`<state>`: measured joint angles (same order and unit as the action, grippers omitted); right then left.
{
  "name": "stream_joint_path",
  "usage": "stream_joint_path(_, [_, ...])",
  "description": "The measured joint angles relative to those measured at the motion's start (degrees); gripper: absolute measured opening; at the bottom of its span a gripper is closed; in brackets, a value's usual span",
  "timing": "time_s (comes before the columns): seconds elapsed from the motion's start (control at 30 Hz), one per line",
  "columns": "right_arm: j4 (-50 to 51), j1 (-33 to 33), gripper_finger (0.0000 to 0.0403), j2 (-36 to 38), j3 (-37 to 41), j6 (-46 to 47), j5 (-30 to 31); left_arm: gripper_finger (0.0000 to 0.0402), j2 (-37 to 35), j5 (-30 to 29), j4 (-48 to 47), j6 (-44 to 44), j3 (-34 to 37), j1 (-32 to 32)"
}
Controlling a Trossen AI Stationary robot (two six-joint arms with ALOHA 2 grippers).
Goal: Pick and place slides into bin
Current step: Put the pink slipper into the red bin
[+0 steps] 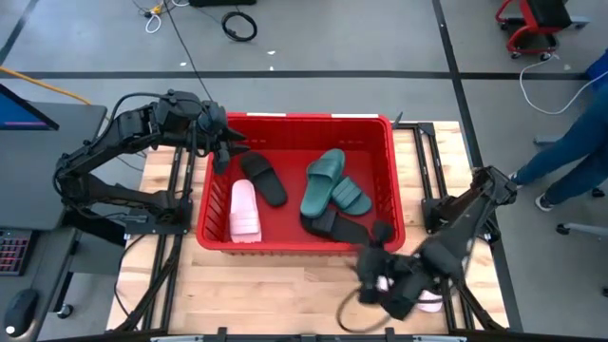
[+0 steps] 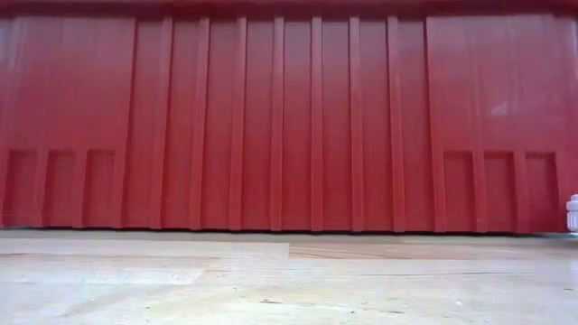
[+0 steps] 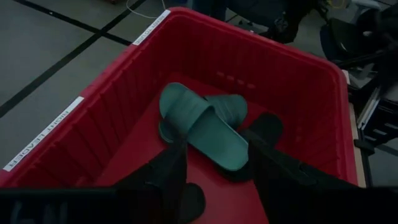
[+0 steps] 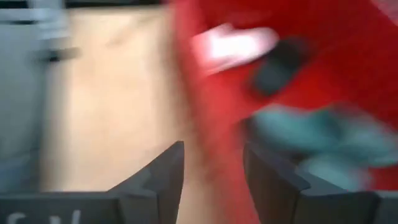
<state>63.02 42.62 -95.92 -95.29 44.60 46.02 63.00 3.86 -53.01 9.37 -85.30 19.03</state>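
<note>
Near the table's right front edge, the right gripper (image 1: 385, 283) hangs with fingers apart and empty, the last pale pink slide (image 1: 429, 302) just to its right. Left gripper (image 1: 220, 144), open and empty, waits over the bin (image 1: 294, 244), which holds five slides.

Two black jointed arms (image 1: 123, 142) — blunt dark fingers (image 4: 165, 177) — matte.

Person's legs in blue trousers (image 1: 570, 152) at table's right; coiled black cable (image 1: 239, 25) on floor.
</note>
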Motion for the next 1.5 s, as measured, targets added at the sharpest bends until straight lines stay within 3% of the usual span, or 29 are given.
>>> stream_joint_path(0.17, [-8.0,5.4,0.0157,1.3,0.0,12.0,-21.9,0.0173,0.0,0.0,0.0,-0.3,0.0,0.0])
stream_joint_path(0.23, [-11.4,8.2,0.0152,0.5,0.0,16.9,-26.9,0.0173,0.0,0.0,0.0,-1.2,0.0,0.0])
stream_joint_path(0.4, [-9.6,14.0,0.0149,-4.0,0.0,26.7,-29.2,0.0177,0.0,0.0,0.0,-1.5,0.0,0.0])
stream_joint_path(0.57, [8.5,16.9,0.015,-9.7,0.0,46.0,-29.4,0.0176,0.0,0.0,0.0,-1.1,0.0,0.0])
stream_joint_path(0.63, [13.4,17.4,0.015,-12.1,0.1,49.2,-31.8,0.0173,0.0,0.0,0.0,-1.1,0.0,0.0])
stream_joint_path(0.97, [9.0,13.8,0.0151,-19.5,0.0,19.6,-46.2,0.0178,0.0,0.0,0.0,-1.0,0.0,0.0])
stream_joint_path(1.1, [12.7,10.6,0.0151,-21.9,0.0,8.6,-47.4,0.0173,0.0,0.0,0.0,-1.0,0.0,0.0])
stream_joint_path(1.2, [15.1,7.7,0.0151,-22.8,0.1,6.6,-50.2,0.0173,0.0,0.0,0.0,-1.0,0.0,0.0])
stream_joint_path(1.37, [12.8,4.0,0.0151,-23.3,1.9,6.7,-62.3,0.0177,0.0,0.0,0.0,-1.0,0.0,0.0])
stream_joint_path(1.5, [11.0,3.2,0.0151,-23.3,5.5,5.0,-63.7,0.0176,0.0,0.0,0.0,-1.1,0.0,0.0])
